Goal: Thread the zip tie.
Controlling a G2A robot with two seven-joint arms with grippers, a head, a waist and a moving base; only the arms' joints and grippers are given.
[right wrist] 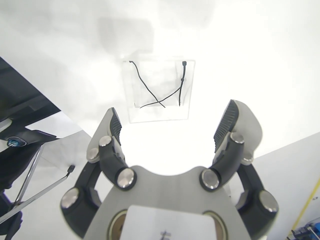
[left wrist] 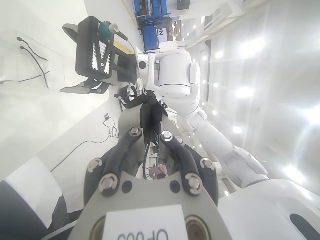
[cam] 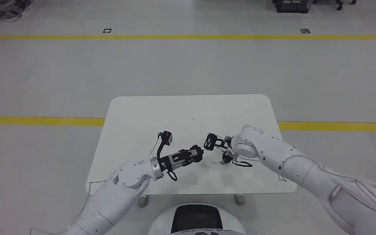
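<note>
White table (cam: 176, 117), yellow floor lines (cam: 176, 37), blue shelving (left wrist: 146, 1) far behind

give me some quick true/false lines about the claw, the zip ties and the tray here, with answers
1. The right claw is open. True.
2. The right claw grips a zip tie. False: nothing is between its fingers, and the zip ties lie apart from it.
3. The zip ties lie in a clear tray. True.
4. The tray holds one zip tie. False: more than one black tie lies there, crossing each other.
5. The tray sits on a dark wooden table. False: the table is white.
</note>
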